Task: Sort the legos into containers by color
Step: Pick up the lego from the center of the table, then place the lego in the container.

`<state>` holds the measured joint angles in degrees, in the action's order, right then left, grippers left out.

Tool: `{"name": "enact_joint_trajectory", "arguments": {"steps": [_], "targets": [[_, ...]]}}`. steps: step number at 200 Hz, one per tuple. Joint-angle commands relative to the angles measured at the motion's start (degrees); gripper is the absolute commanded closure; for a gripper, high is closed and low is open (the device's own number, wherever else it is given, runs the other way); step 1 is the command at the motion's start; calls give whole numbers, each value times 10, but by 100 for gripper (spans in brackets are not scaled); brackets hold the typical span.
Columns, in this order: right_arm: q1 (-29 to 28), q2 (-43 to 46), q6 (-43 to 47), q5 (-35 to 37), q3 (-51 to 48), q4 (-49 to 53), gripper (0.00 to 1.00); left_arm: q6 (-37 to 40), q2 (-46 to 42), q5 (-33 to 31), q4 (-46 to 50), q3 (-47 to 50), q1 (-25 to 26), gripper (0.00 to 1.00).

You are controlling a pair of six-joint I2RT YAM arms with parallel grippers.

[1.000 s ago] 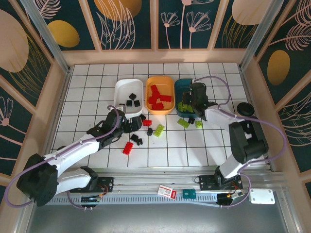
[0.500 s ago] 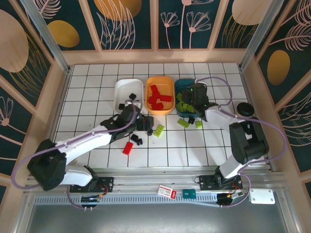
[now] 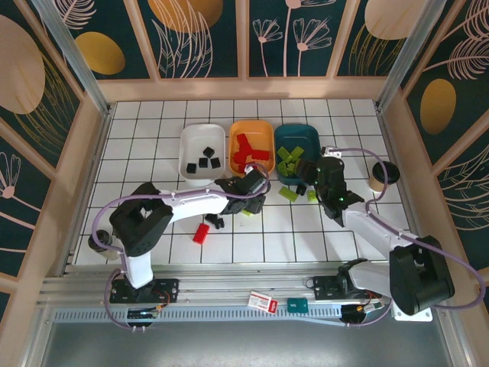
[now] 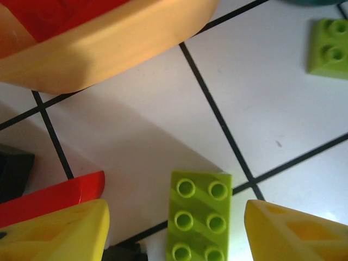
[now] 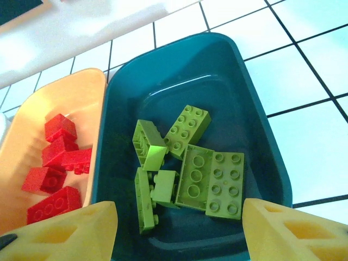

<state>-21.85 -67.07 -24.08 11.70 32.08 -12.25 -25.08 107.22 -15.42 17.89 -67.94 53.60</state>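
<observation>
A lime-green lego (image 4: 199, 217) lies studs-up on the tile between the yellow fingers of my left gripper (image 4: 176, 224), which is open with a gap on each side. A red lego (image 4: 51, 196) sits just beside the left finger. From above, that gripper (image 3: 253, 193) hovers in front of the orange container (image 3: 251, 125). My right gripper (image 5: 179, 231) is open and holds nothing at the near end of the teal container (image 5: 261, 125), which has several green legos (image 5: 212, 176) in it. The white container (image 3: 189, 145) holds black legos (image 3: 208, 160).
Loose on the tiles are a red lego (image 3: 201, 233), black legos (image 3: 216, 222) and green legos (image 3: 288, 193) (image 3: 312, 196). A black-lidded paper cup (image 3: 381, 175) stands to the right of my right arm. Wooden walls ring the table.
My left arm swept right from the white container to the front of the orange one, its jaws narrowing around the green lego. My right gripper opened over the teal container and drew back.
</observation>
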Motion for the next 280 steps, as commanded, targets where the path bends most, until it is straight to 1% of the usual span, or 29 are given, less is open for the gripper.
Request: {"name": "enact_joint_trajectory", "arguments": {"steps": [1, 18, 48, 66, 77, 95, 103, 120, 141, 162, 186, 211, 229, 280], "targets": [[-4, 28, -15, 1, -15, -10, 37, 16, 28, -18, 24, -37, 11, 38], [-4, 35, -11, 4, -16, -3, 37, 17, 49, -25, 31, -47, 19, 39], [-4, 47, -10, 4, -21, -4, 36, 5, 68, -36, 34, -38, 24, 48], [-4, 48, -11, 3, -24, -6, 36, -3, 69, -37, 29, -25, 26, 49], [-4, 47, -12, 2, -24, -7, 36, -5, 71, -39, 25, -19, 27, 53], [-4, 46, -16, 2, -26, -10, 36, -9, 71, -39, 16, -10, 28, 66], [-4, 45, -18, 2, -27, -10, 36, -12, 67, -37, 11, -6, 28, 70], [-4, 46, -20, 2, -29, -9, 36, -17, 40, -28, -10, 9, 28, 74], [-4, 51, -25, 5, -35, -8, 36, -22, -5, -3, -37, 18, 27, 74], [-5, 62, -33, 11, -49, -11, 36, -23, -40, 21, -57, 4, 23, 76], [-5, 80, -41, 18, -65, -13, 36, -20, -50, 52, -89, -40, 2, 79], [-5, 94, -47, 22, -77, -9, 36, -36, -24, 85, -146, -97, -28, 80], [-6, 100, -50, 19, -82, 1, 36, -37, 24, 97, -161, -160, -42, 80], [-12, 112, -58, 14, -100, 11, 36, -37, 192, 146, -127, -384, -66, 79]]}}
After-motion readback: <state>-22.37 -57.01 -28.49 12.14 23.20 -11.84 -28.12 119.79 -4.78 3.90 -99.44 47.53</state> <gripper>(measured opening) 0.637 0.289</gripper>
